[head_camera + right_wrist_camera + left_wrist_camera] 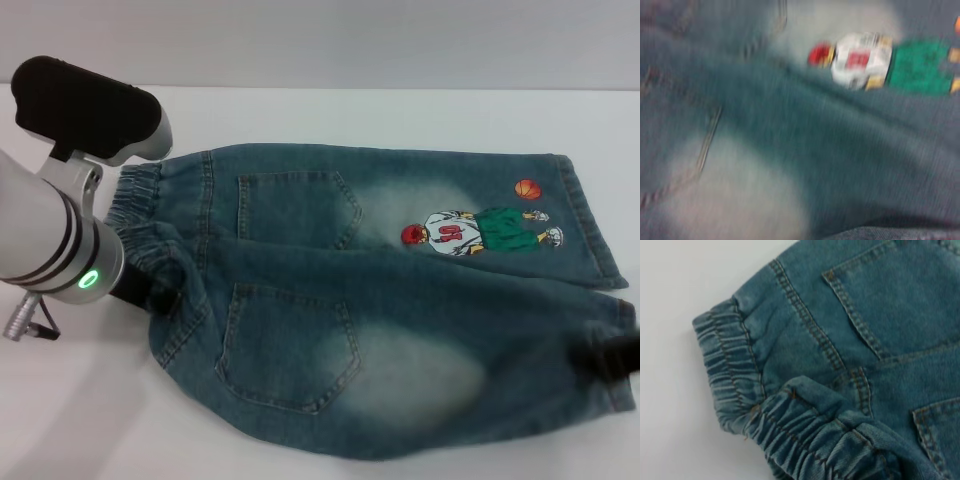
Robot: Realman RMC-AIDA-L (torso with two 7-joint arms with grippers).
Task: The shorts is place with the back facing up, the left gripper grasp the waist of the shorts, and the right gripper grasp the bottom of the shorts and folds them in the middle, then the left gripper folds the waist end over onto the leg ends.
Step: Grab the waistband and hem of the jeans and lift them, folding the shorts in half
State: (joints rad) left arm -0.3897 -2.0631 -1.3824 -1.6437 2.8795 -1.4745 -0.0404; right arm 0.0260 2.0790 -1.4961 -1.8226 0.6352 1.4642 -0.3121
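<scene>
Blue shorts (400, 320) flat on white tabletop (80, 420), back up. Left tool (140, 288) pinching the stretchy waist (735, 370). Right tool (608, 357) clamped on leg hem (620, 330) opposite it.

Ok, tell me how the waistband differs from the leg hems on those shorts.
The waistband is gathered into elastic ruffles; the leg hems lie flat with straight stitching. The waistband sits on the robot's left by the left gripper; the hems sit on its right by the right gripper. Both are the same faded blue denim.
</scene>
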